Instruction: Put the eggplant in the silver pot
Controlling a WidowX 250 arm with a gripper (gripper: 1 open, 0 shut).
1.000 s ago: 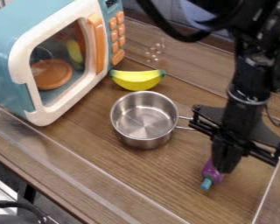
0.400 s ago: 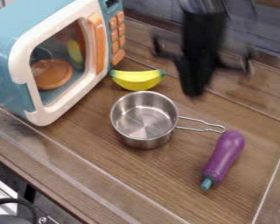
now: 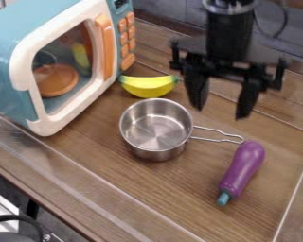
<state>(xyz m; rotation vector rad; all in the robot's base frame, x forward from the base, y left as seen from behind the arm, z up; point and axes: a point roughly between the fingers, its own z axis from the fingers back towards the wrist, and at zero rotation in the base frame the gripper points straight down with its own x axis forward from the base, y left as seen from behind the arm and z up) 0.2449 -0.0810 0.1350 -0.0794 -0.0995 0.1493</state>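
Observation:
The purple eggplant (image 3: 241,167) with its teal stem cap lies on the wooden table at the front right, stem end toward the front. The silver pot (image 3: 155,127) stands to its left, its wire handle pointing right toward the eggplant; nothing lies inside it. My gripper (image 3: 223,96) hangs above the table behind the pot's handle, pointing down. It is open, its two dark fingers (image 3: 199,93) spread wide with nothing between them. It stands well apart from the eggplant and higher than the pot.
A toy microwave (image 3: 53,59) with its door closed fills the back left. A yellow banana-like toy (image 3: 148,86) lies just behind the pot. The table's front edge (image 3: 129,198) runs diagonally below the pot, and a raised rim lines the right side.
A second ago the gripper was shut and low over the eggplant at the front right. It has since lifted away toward the back and opened wide. The eggplant stays on the table.

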